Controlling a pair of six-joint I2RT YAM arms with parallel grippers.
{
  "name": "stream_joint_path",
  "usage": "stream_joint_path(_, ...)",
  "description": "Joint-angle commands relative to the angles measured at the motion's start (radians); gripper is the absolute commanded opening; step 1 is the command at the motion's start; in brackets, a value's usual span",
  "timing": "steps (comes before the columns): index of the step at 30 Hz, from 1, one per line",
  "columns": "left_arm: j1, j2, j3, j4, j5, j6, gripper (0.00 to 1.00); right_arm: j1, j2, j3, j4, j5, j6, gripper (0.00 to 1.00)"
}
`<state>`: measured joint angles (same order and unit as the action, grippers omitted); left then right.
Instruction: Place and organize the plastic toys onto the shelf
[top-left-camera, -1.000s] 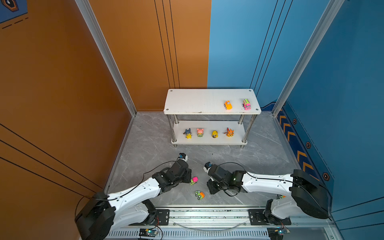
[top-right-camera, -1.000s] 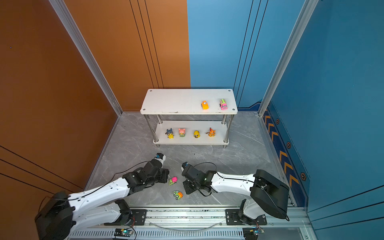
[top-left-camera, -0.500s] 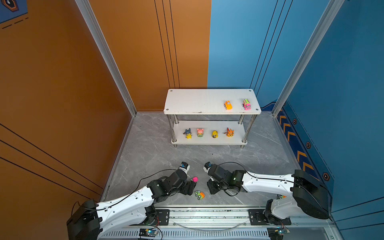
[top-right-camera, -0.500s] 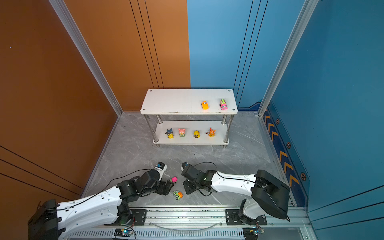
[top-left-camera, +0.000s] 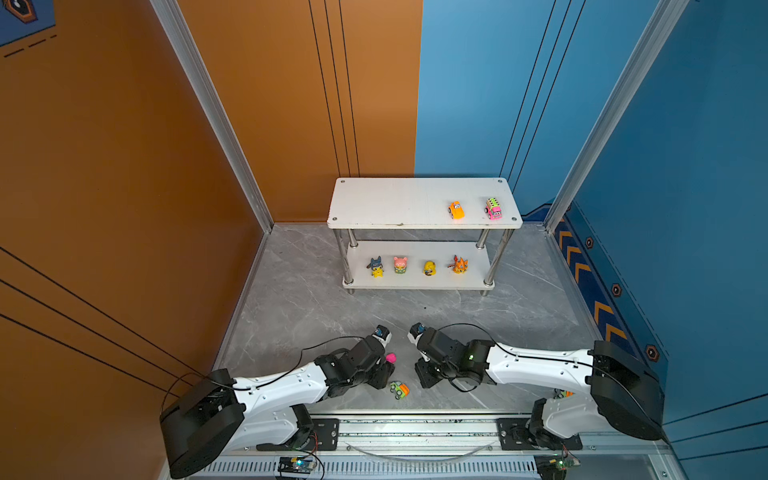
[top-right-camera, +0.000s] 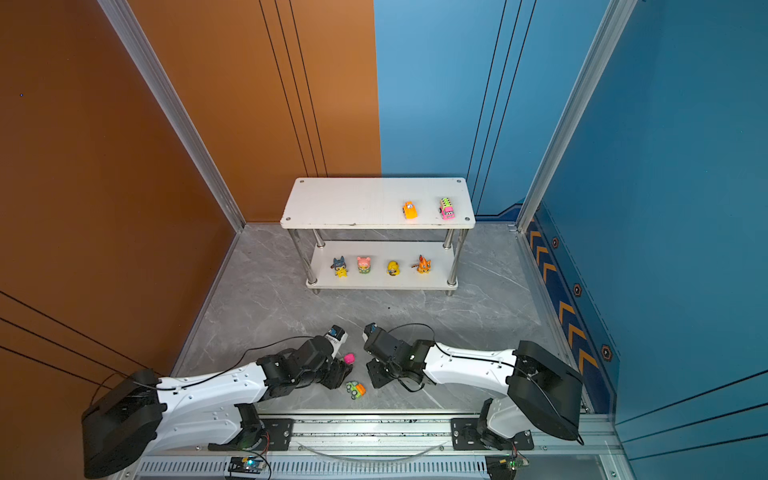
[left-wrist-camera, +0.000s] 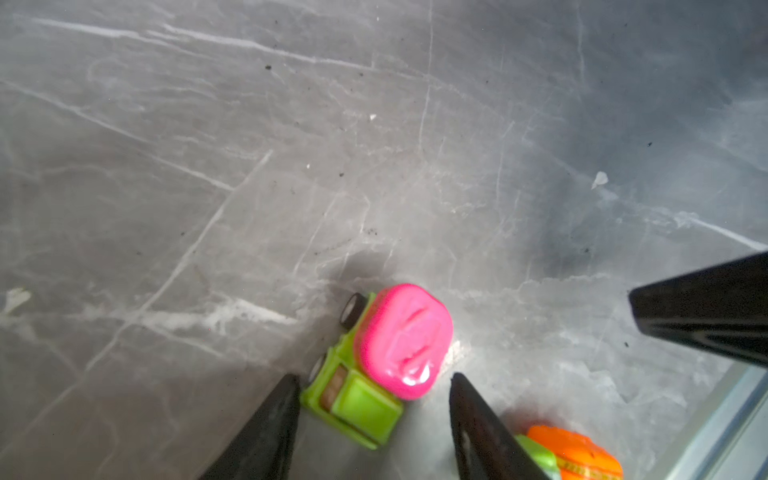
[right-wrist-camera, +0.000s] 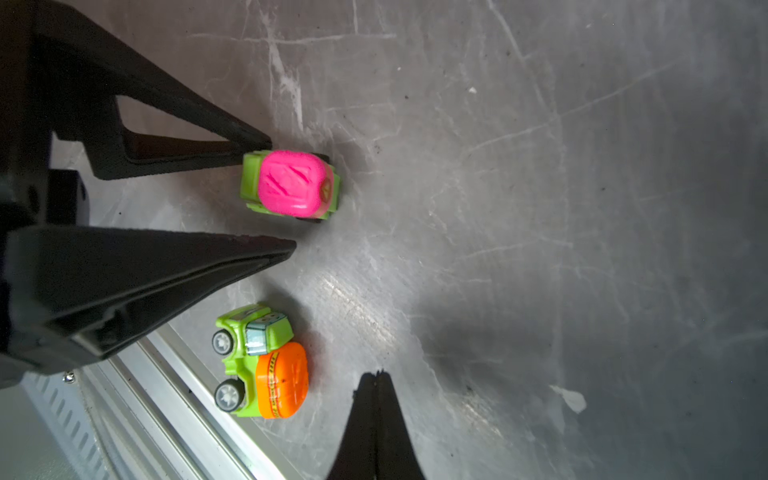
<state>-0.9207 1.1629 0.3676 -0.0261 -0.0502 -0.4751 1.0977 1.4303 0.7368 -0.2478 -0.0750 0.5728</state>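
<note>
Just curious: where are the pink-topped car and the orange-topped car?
pink-topped car (left-wrist-camera: 405, 340): left wrist view, on its pink roof.
orange-topped car (right-wrist-camera: 282, 380): right wrist view, on its orange back.

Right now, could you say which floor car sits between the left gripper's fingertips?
The pink-topped green car; the orange-topped green car lies outside the left gripper, nearer the rail.

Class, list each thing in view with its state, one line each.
Shelf: standing.
Orange car: on shelf's top.
Pink car: on shelf's top.
Four figurines: standing on shelf's bottom.
Pink-topped car: on floor, between left jaws.
Orange-topped car: on floor, ungripped.
Left gripper: open, straddling pink-topped car.
Right gripper: shut, empty.
</note>
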Motion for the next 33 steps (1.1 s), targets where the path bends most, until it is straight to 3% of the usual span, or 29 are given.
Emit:
stream_joint_path(1, 0.02, 0.022, 0.032, 0.017, 0.007, 0.026, 0.42, -0.006, -0.004, 0.015, -0.027, 0.014, -0.019, 0.0)
stream_joint_path(4, 0.029, 0.035, 0.047, 0.016, 0.009, 0.029, 0.35, -0.006, -0.005, 0.009, -0.022, 0.012, -0.015, 0.0)
stream_joint_path(7, 0.031, 0.051, 0.061, 0.022, 0.007, 0.03, 0.36, -0.007, -0.004, 0.004, -0.015, 0.012, -0.013, 0.0)
stream_joint_path(12, 0.029, 0.107, 0.09, 0.031, 0.012, 0.048, 0.63, -0.009, -0.007, -0.002, -0.013, 0.011, -0.011, 0.0)
stream_joint_path(16, 0.028, 0.162, 0.123, 0.041, 0.009, 0.068, 0.65, -0.015, -0.015, -0.01, -0.008, 0.012, -0.008, 0.0)
stream_joint_path(19, 0.025, 0.201, 0.148, 0.046, 0.019, 0.076, 0.55, -0.018, -0.023, -0.018, -0.007, 0.013, -0.007, 0.0)
stream_joint_path(21, 0.017, 0.218, 0.161, 0.046, 0.017, 0.075, 0.36, -0.022, -0.027, -0.023, -0.006, 0.012, -0.006, 0.0)
stream_joint_path(23, 0.01, 0.22, 0.167, 0.046, 0.011, 0.07, 0.26, -0.025, -0.03, -0.028, -0.005, 0.008, -0.006, 0.0)
stream_joint_path(29, 0.01, 0.179, 0.216, -0.051, -0.029, 0.058, 0.24, -0.028, -0.03, -0.029, 0.002, 0.003, -0.008, 0.0)
stream_joint_path(33, 0.008, 0.091, 0.404, -0.321, -0.137, 0.039, 0.22, -0.031, -0.046, -0.04, -0.001, 0.015, -0.014, 0.0)
